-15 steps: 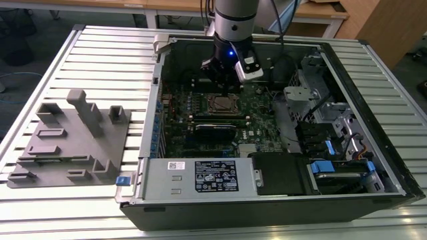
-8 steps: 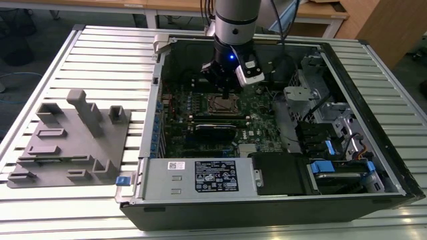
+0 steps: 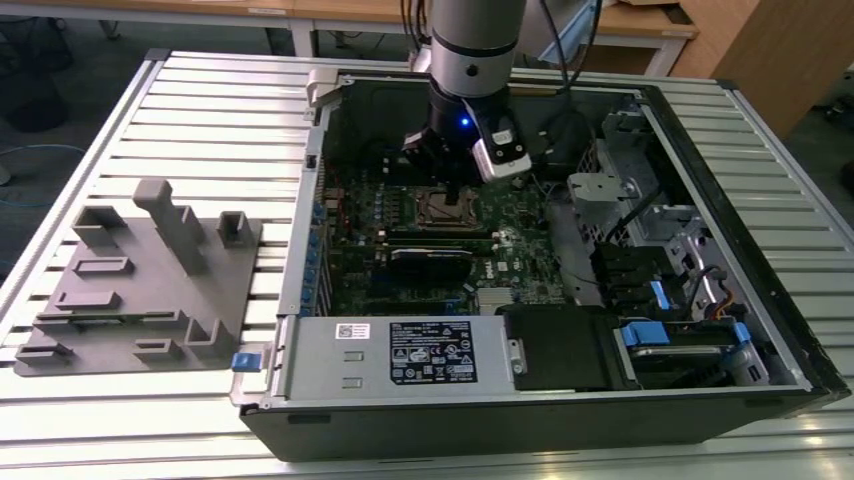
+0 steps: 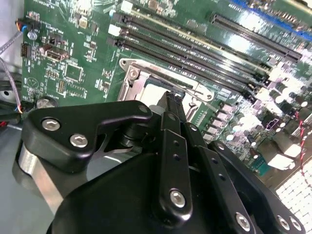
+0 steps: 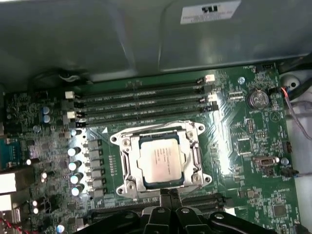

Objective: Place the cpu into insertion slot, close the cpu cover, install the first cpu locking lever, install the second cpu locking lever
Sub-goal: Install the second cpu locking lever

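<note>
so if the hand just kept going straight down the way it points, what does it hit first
Most likely the near edge of the cpu cover, which lies closed over the cpu in the insertion slot. The hand points down at that edge in the first wrist view, though its height above it is unclear.

Socket edge: in the second wrist view I see the insertion slot [image 4: 161,85] half behind the gripper [image 4: 171,105].
Levers: probably too small to judge from here.

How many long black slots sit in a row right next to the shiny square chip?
4. The long memory slots lie side by side, parallel, between the cpu and the grey case wall. More slots near the gripper are partly hidden.
</note>
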### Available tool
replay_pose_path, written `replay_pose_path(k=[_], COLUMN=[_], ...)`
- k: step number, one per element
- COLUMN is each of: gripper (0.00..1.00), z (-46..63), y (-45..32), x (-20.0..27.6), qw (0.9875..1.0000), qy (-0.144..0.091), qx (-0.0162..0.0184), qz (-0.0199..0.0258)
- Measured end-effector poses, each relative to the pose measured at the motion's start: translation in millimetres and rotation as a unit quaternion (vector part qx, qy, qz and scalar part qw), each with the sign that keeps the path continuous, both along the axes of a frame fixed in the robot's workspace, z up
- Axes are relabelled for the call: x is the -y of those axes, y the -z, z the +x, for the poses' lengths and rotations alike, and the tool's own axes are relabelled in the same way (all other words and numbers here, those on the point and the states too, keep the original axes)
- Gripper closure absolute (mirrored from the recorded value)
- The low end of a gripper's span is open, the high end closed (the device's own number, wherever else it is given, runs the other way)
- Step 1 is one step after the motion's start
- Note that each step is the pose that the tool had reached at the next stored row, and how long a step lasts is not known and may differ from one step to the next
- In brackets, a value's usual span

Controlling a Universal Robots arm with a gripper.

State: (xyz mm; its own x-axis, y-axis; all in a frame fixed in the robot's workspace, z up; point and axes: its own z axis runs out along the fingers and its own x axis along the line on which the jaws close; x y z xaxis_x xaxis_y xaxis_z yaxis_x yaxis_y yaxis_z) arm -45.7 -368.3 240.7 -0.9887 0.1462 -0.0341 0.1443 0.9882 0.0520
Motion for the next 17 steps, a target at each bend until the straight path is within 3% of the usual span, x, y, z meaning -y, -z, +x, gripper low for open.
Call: replay_pose_path(k=[8,17], gripper=[0.9,0.9], z=[0.0,-0.7], y=[0.1,0.3], x=[8.1,8.4], qw=[1.0,1.0], qy=[0.0,0.0], qx=[0.0,0.0001], qz=[0.0,-0.0002])
